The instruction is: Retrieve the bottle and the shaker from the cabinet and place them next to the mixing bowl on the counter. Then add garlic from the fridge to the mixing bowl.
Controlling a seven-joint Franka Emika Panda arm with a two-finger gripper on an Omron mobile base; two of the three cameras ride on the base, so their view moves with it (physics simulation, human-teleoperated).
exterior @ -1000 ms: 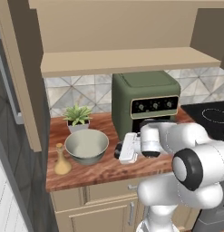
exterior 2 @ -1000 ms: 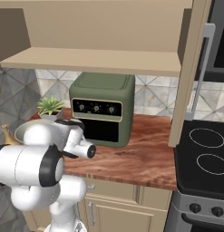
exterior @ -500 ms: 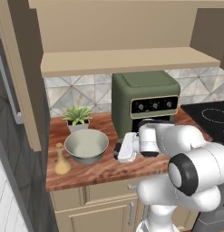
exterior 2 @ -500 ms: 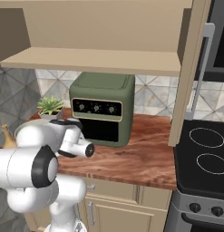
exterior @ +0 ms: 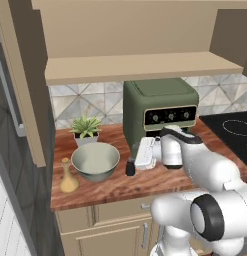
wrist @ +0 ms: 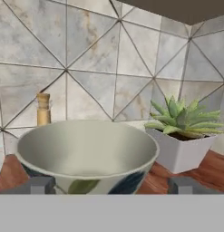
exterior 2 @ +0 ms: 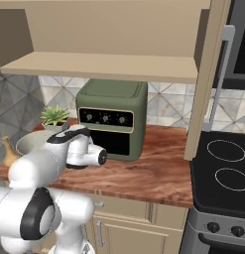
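The pale mixing bowl (exterior: 95, 160) (wrist: 86, 152) sits on the wooden counter (exterior: 145, 182). A tan bottle (exterior: 68, 176) (wrist: 43, 110) (exterior 2: 9, 151) stands upright just left of the bowl. Right of the bowl, close to it, stands a small dark shaker (exterior: 130, 167). My gripper (exterior: 136, 157) (wrist: 111, 186) hovers just above and right of the shaker, pointing at the bowl. It is open, and its fingertips (wrist: 37, 185) are wide apart with nothing between them. The garlic is out of view.
A potted succulent (exterior: 86, 131) (wrist: 181, 131) stands behind the bowl at the tiled wall. A green countertop oven (exterior: 160, 112) (exterior 2: 111, 116) is right behind my hand. The open cabinet's shelf (exterior: 135, 67) hangs overhead, its door (exterior: 22, 80) swung out left. A black stovetop (exterior 2: 223, 166) lies to the right.
The gripper has gone from shut to wide open, letting go of the shaker, which now stands on the counter beside the bowl. The hand has drawn back up and to the right.
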